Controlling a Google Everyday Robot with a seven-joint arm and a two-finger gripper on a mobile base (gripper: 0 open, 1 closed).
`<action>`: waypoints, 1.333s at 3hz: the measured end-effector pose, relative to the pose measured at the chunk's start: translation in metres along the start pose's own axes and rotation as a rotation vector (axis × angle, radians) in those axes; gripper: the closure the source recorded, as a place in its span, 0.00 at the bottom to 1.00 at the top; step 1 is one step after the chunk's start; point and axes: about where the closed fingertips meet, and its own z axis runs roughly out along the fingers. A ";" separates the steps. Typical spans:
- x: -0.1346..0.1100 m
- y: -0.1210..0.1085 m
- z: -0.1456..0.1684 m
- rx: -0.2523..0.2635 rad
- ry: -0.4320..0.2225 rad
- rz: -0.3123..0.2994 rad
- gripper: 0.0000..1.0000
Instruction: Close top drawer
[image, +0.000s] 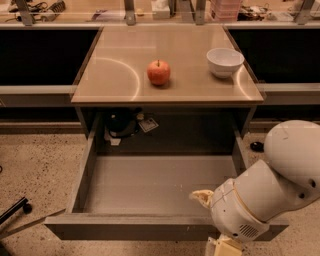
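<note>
The top drawer (150, 185) is a wide, shallow grey metal box, pulled far out from under the tabletop, and nothing lies inside it. Its plain front panel (125, 227) runs along the bottom of the camera view. My gripper (214, 222) is at the right part of that front panel, on the end of my white arm (280, 175). It is open. One tan fingertip (201, 197) is inside the drawer just behind the panel, and the other (224, 247) is in front of it, below the panel.
On the tabletop (115, 75) stand a red apple (158, 72) and a white bowl (225, 61). Dark objects and a paper tag (125, 124) lie in the recess behind the drawer. Speckled floor (35, 170) lies on both sides, with a black bar (12, 211) at lower left.
</note>
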 end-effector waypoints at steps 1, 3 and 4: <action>0.009 0.006 0.001 -0.003 -0.001 0.023 0.00; 0.050 0.034 0.031 -0.057 -0.027 0.119 0.00; 0.055 0.031 0.056 -0.106 -0.012 0.117 0.00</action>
